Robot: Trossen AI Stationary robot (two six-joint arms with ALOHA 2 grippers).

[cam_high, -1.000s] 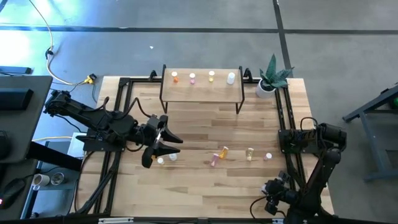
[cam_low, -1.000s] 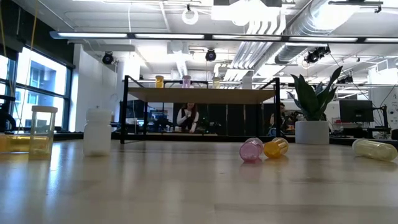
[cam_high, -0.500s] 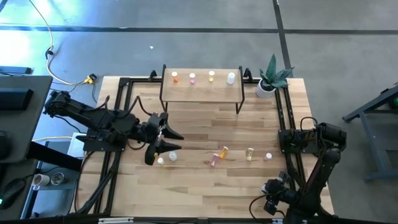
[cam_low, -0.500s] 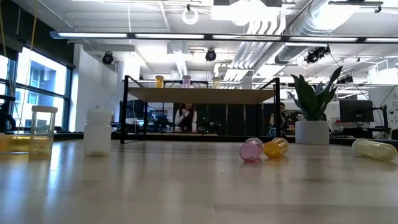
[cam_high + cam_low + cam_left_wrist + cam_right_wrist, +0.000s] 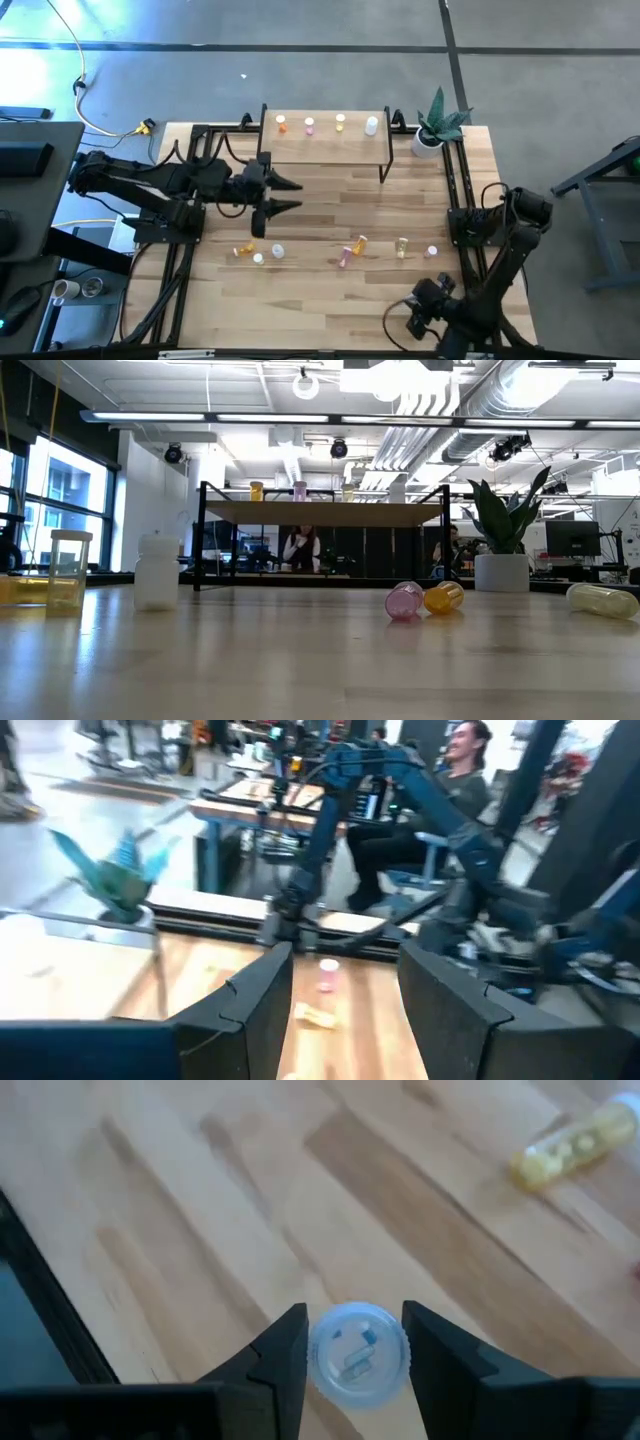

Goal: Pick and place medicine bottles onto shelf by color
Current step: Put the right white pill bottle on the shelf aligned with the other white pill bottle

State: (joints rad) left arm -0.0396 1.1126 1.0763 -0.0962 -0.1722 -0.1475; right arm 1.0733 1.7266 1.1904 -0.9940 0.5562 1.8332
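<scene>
The shelf [image 5: 325,145] stands at the table's far side with an orange, a pink, a yellow and a white medicine bottle on its board. Several more bottles are strewn across the table's middle: an orange one [image 5: 243,251] on its side, white ones [image 5: 268,256], a pink one [image 5: 344,258], yellow ones [image 5: 401,247]. My left gripper [image 5: 288,196] hovers open and empty between the shelf and those bottles, pointing toward the table's right. My right gripper [image 5: 355,1355], by the table's near edge [image 5: 400,318], is shut on a clear bottle [image 5: 358,1352]. My right gripper pinches the clear bottle by its round side wall [image 5: 322,1360] between the two fingers. The wrist view looks onto the bottle's round end, so its long axis runs along the fingers. The fingers slant down at the table. Whether the bottle is off the wood does not show.
A potted plant [image 5: 435,125] stands at the far right corner beside the shelf. Black frame rails run along the table's left [image 5: 185,200] and right [image 5: 460,200] sides. A yellow bottle [image 5: 575,1145] lies on the wood beyond the right gripper. People sit in the room behind.
My left gripper has swung toward the far edge and the shelf, rolling as it went, and the orange bottle lying under it now shows. My right gripper has shifted left along the near edge. The bottles on the table have stayed put.
</scene>
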